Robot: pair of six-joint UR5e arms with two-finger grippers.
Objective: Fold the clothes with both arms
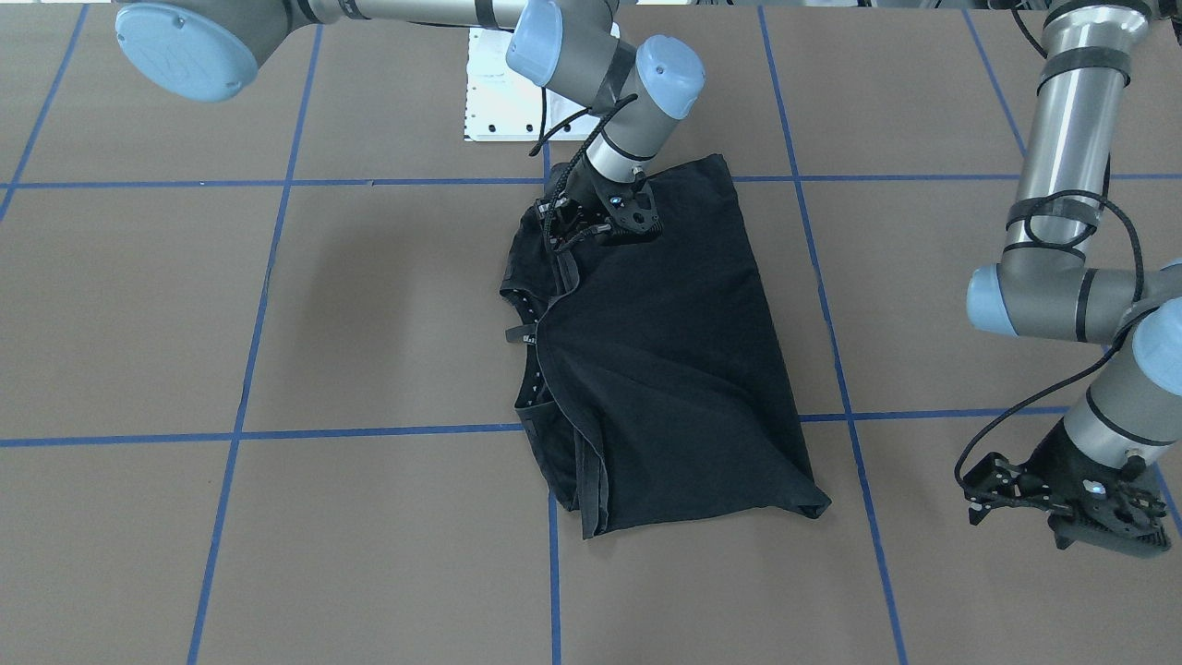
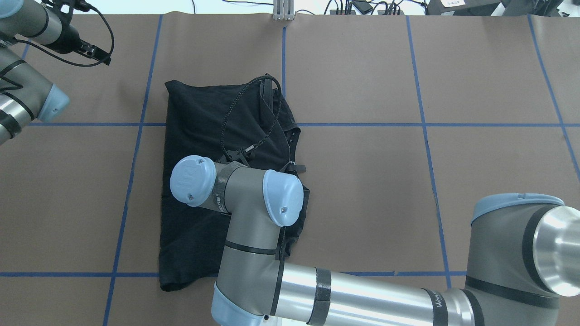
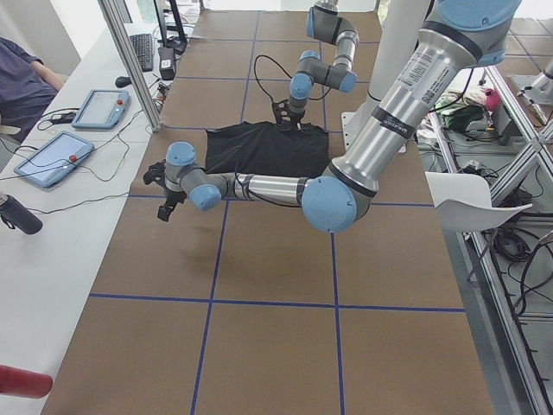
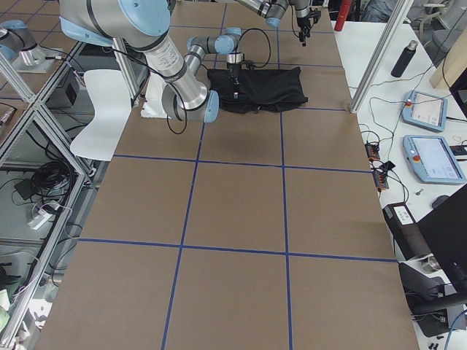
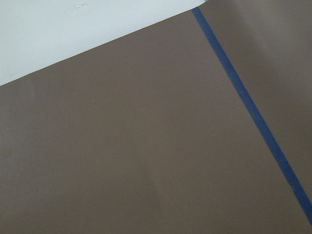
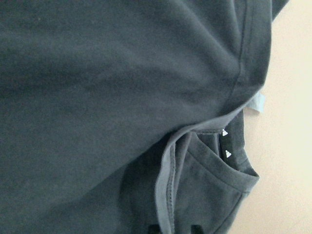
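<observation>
The black T-shirt [image 1: 665, 351] lies folded on the brown table, also seen from overhead [image 2: 199, 113] and filling the right wrist view [image 6: 97, 97]. My right gripper [image 1: 565, 226] sits low at the shirt's edge nearest the robot. A hem [image 6: 165, 195] rises between its narrowly spaced fingertips, and it is still closing on that top layer. From overhead the right wrist [image 2: 235, 190] hides this gripper. My left gripper [image 1: 970, 494] hovers open over bare table, well away from the shirt, at the far left corner [image 2: 102, 56]. Its wrist view shows only table, blue tape [image 5: 243, 102] and a white area beyond the table's edge.
Blue tape lines [image 1: 259, 323] divide the table into squares. A white plate [image 1: 494, 92] lies by the robot's base. A side bench holds tablets [image 3: 95, 108] and a bottle [image 3: 17, 214], with a seated person [image 3: 22, 78] beside it. A white chair [image 4: 109, 109] stands behind the robot.
</observation>
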